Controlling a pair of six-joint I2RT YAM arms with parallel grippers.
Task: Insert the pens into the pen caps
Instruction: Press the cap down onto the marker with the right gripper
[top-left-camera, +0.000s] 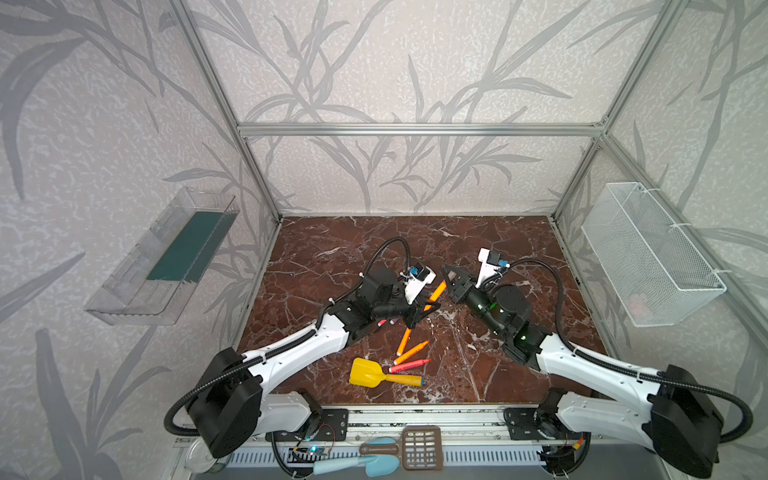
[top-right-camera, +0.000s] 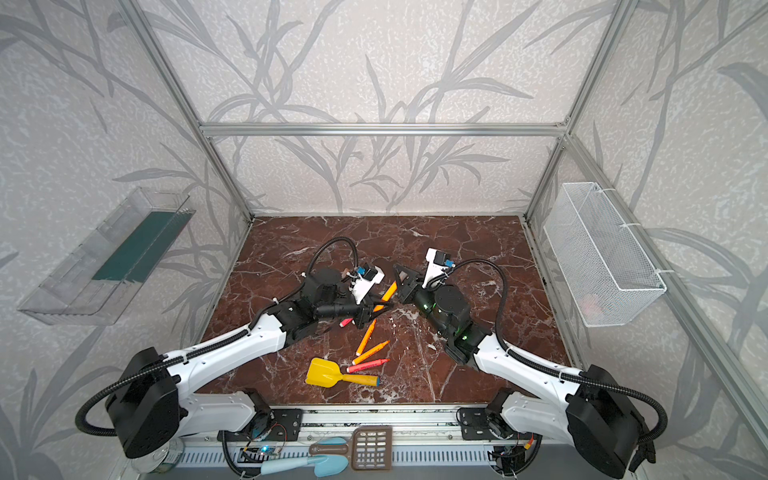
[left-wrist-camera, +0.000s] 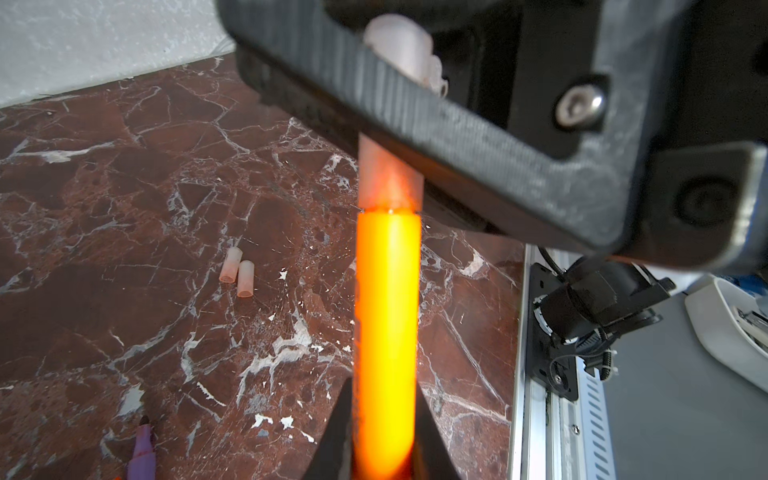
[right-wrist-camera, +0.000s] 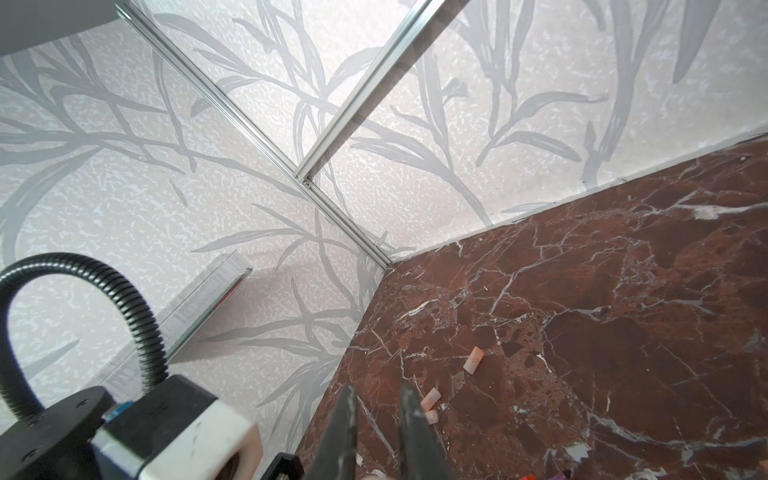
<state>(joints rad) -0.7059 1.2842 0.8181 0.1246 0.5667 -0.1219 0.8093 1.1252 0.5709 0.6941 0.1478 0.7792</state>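
Above the marbled bench (top-left-camera: 478, 249), an orange pen (left-wrist-camera: 386, 311) is clenched in the left claw (left-wrist-camera: 382, 399), its tip seated in a pen cap (left-wrist-camera: 390, 178) pinched by the right claw (top-left-camera: 448, 282), seemingly so both are lined up for pressing home; other pens (top-left-camera: 411, 352) and caps (left-wrist-camera: 245, 278) are scattered below.

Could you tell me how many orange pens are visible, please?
3 orange pens: one in the left gripper, mid-table; a second and third loose beyond the yellow shovel. Others may be hidden.

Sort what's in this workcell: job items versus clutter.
Job: held orange pen, pen cap on its tip, loose pen caps, loose orange pens, pink-red pen, purple pen.
Clutter: yellow toy shovel, wire basket, clear wall tray, blue scoop, brown sieve.
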